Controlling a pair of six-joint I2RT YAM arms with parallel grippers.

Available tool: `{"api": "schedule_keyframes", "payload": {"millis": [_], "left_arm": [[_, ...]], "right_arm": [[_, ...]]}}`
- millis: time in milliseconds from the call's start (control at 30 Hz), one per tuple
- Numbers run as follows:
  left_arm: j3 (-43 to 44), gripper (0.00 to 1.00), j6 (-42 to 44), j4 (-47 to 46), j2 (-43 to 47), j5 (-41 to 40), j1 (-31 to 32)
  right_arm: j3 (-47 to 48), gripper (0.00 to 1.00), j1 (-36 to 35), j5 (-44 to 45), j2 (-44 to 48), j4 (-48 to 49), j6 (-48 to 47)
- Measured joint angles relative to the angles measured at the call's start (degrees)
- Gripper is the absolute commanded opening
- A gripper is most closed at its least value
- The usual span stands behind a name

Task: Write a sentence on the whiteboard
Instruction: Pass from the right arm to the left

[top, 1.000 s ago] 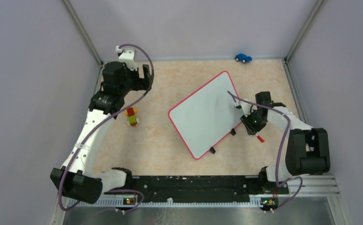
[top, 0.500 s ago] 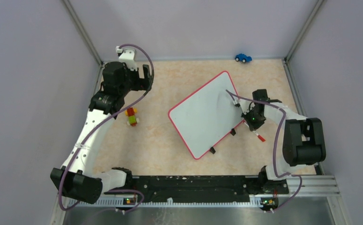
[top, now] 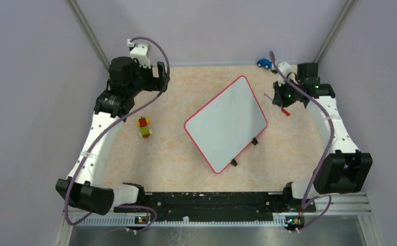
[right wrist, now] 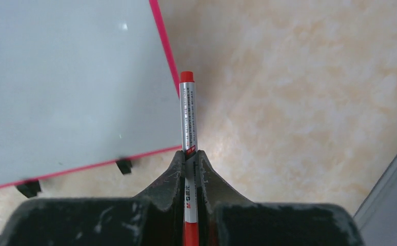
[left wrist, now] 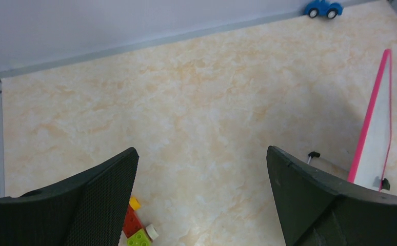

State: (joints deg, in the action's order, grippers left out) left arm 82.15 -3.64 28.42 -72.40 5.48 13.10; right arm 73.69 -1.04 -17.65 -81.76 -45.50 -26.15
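Red-ended and silver-barrelled, the marker point(right wrist: 188, 115) sat pinched between the fingers of the right end effector point(right wrist: 189, 159), which was clenched hard on the barrel with most of the pen projecting forward. From above, that end effector point(top: 283, 100) hung near the far right corner of the worktop point(top: 176, 154), just off the whiteboard's far right edge and close to a blue toy car point(top: 265, 63).

The whiteboard point(top: 226, 123) stood propped up at a slant around the middle of the worktop, turned at an angle, its pink frame and two black feet showing. No lettering could be seen on its surface, so the sentence was not yet begun.

The left end effector point(left wrist: 201, 151) hovered released, jaws wide and holding nothing, toward the far left corner, above a small stack of toy bricks point(top: 144, 127).

I judged the step in hand to be the carrying of the pen to its starting place. Whether the red end facing outward was a cap or the pen's tail could not be told. If capped, it would need pulling off, likely by the free left arm. Next, the tip had to be brought down over the board and set lightly on the glossy surface without shoving the board along.
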Motion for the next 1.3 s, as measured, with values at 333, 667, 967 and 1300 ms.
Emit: {"api": "schedule_keyframes", "payload": {"millis": [333, 667, 967, 1300], "left_arm": [[10.27, 0.99, 1.18, 0.04, -0.46, 15.30, -0.17], [9.44, 0.98, -12.11, -9.90, -6.05, 37.92, 3.58], [9.97, 0.93, -20.13, -17.11, -12.50, 33.51, 14.40], [17.22, 0.86, -24.26, -20.39, -22.14, 26.60, 21.03]], "right_arm": [[18.73, 0.00, 0.00, -18.73, 2.23, 6.93, 20.33], [15.80, 0.00, -7.80, -21.73, 6.58, 27.43, 48.48], [16.72, 0.00, -12.07, -9.79, 4.92, 30.73, 60.59], [19.87, 0.00, -18.88, 1.55, 1.95, 29.70, 64.37]]}}
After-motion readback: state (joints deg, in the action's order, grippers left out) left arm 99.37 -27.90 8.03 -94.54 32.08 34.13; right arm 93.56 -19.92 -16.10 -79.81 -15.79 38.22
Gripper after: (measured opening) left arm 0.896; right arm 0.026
